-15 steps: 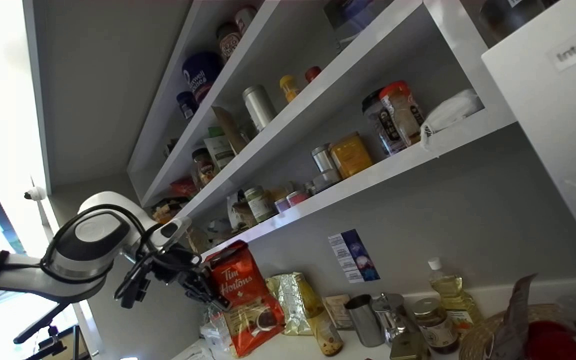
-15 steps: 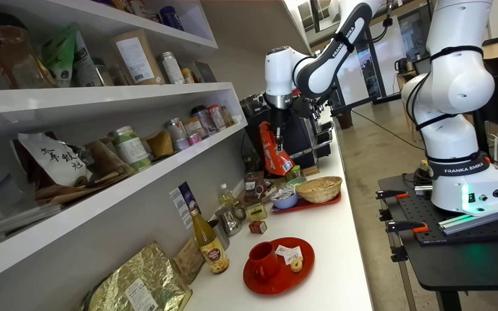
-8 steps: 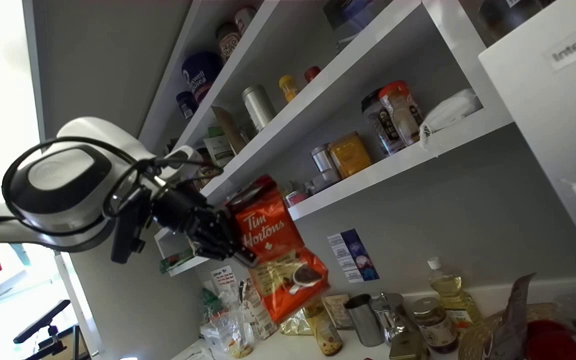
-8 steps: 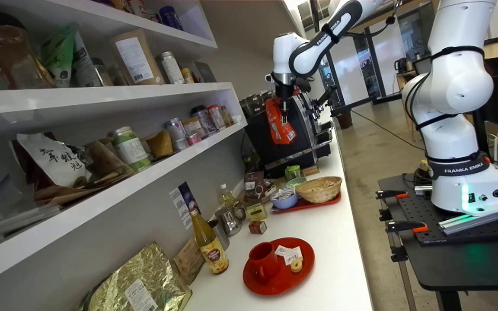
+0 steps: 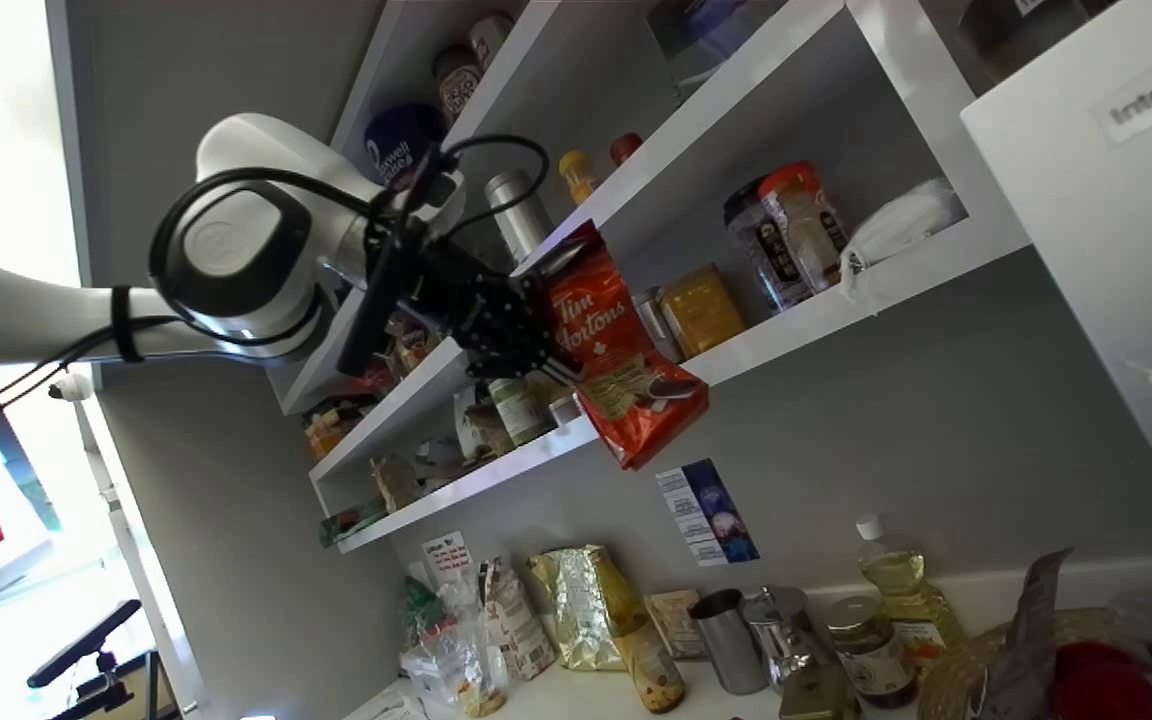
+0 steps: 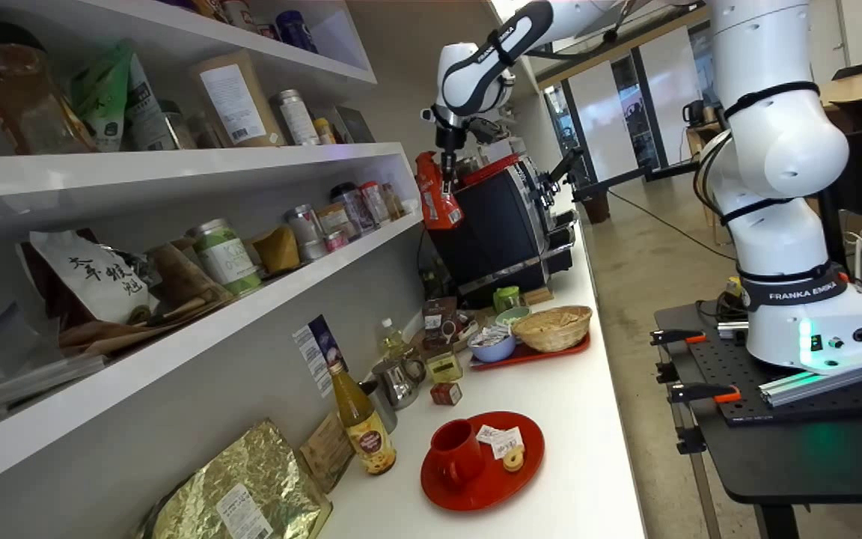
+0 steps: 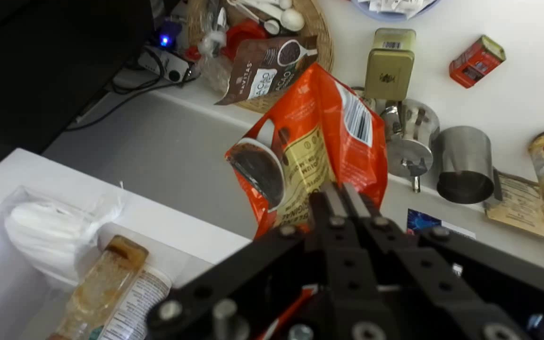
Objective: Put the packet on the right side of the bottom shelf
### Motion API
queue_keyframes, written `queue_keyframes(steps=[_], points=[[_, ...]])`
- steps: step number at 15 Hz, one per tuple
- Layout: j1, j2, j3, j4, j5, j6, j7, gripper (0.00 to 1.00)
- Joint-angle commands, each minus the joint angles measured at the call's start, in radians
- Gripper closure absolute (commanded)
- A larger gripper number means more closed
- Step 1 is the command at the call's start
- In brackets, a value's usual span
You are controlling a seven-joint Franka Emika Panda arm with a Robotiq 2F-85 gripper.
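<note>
The packet, an orange-red Tim Hortons bag, hangs in the air, tilted, in front of the bottom shelf. It also shows in an exterior view near the right end of that shelf. My gripper is shut on the packet's side; it also shows in an exterior view. In the wrist view the fingers are close together against the packet, whose lower end points away from me. The shelf's edge lies to the left there. The fingers hide part of the packet.
On the shelf's right part stand a yellow tin, a red-lidded jar and a white bag at the end. The shelf above overhangs. A black machine stands beyond the shelf end.
The packet and gripper have risen from low near the counter to shelf height. They have moved closer to the shelves. The gripper has stayed shut on the packet.
</note>
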Motion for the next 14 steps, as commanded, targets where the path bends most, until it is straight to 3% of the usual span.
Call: queue_keyframes(steps=[1, 7, 14], points=[[-0.115, 0.205, 0.106, 0.245, 0.098, -0.063, -0.04, 0.99], [-0.258, 0.364, 0.251, 0.547, 0.076, -0.152, -0.017, 0.99], [-0.347, 0.523, 0.338, 0.858, 0.086, -0.283, -0.02, 0.99]])
